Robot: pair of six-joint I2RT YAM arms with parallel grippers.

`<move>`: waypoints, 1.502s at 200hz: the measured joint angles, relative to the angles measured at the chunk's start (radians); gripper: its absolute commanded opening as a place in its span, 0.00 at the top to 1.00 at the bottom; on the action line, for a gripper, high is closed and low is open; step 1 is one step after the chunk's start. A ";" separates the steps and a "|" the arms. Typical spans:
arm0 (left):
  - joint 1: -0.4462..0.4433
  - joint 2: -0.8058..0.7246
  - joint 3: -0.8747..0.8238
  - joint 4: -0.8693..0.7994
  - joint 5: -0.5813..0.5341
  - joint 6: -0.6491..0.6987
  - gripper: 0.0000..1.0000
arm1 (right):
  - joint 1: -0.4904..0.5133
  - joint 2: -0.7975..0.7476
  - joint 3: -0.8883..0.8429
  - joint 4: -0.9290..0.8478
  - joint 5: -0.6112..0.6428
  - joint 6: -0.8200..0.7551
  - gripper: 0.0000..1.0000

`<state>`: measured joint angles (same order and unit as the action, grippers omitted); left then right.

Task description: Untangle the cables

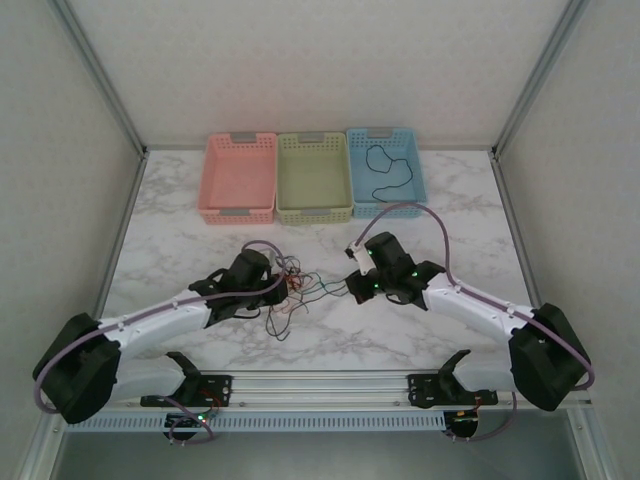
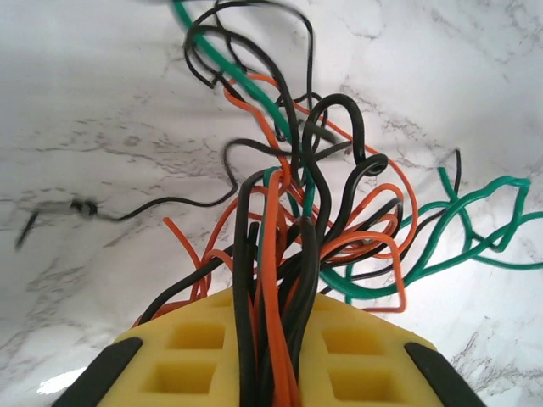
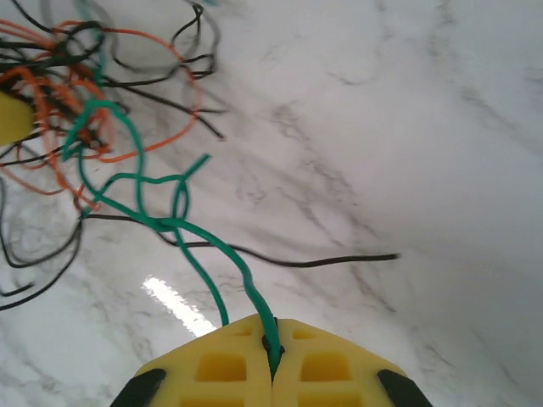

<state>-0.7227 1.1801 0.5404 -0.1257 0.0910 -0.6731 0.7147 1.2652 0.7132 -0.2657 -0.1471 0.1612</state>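
Seen from above, a loose knot of thin black, red-orange and green cables (image 1: 293,288) lies on the white marble table (image 1: 450,200), near the front and between the two arms, its long axis running left to right. The left gripper (image 1: 274,281) meets the knot's left side; in its wrist view, the left gripper (image 2: 273,356) has its yellow pads pinched on a bundle of black and orange strands that fan up and away from the camera. The right gripper (image 1: 353,287) is at the knot's right end; in its wrist view, the right gripper (image 3: 273,343) is pressed together on one green cable (image 3: 182,233), which snakes up and left toward the tangle. Against the far wall stand a pink basket (image 1: 238,213), a green basket (image 1: 313,212) and a blue basket (image 1: 416,190), the blue one holding a single black cable (image 1: 383,160).
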 measured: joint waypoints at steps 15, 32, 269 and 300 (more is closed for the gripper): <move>0.000 -0.031 0.000 -0.025 -0.017 0.000 1.00 | -0.017 -0.007 0.000 -0.012 0.024 0.019 1.00; 0.002 -0.053 0.000 -0.043 -0.026 0.000 1.00 | -0.040 -0.007 0.000 -0.035 0.056 0.046 1.00; 0.031 -0.076 -0.025 -0.132 -0.104 0.003 1.00 | -0.523 -0.255 -0.053 -0.270 0.255 0.405 1.00; 0.031 -0.071 -0.028 -0.128 -0.103 0.003 1.00 | -0.523 -0.284 -0.030 -0.301 0.200 0.405 1.00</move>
<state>-0.6918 1.1091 0.5125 -0.2535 -0.0116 -0.6701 0.1921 0.9810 0.6830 -0.5663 0.0525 0.5663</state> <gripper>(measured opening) 0.133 0.042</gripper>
